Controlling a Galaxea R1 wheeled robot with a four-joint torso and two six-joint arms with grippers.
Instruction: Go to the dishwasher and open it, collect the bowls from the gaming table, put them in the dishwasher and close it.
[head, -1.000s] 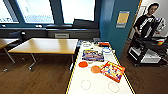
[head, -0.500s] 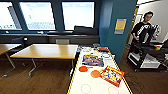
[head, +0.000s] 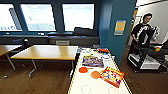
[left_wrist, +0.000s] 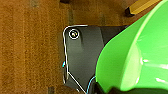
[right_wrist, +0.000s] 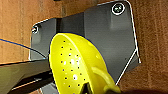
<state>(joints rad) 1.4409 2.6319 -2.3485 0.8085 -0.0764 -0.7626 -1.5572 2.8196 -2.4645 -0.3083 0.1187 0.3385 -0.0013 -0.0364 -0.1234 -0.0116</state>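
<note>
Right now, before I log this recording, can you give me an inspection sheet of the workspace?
Surface: long white table top with thin yellow edge, partly covered.
Job's things: two small flat-looking orange round plastic bowls on that top; large green plastic bowl close up in the left wrist view, above carpet.
Clutter: red-edged colourful game box, blue colourful game box; yellow perforated plastic strainer bowl in the right wrist view.
Tools: open or shut cannot be told.
Cables: thin blue cable.
Surroundings: wooden-topped table, bright windows, person behind a black cart.
</note>
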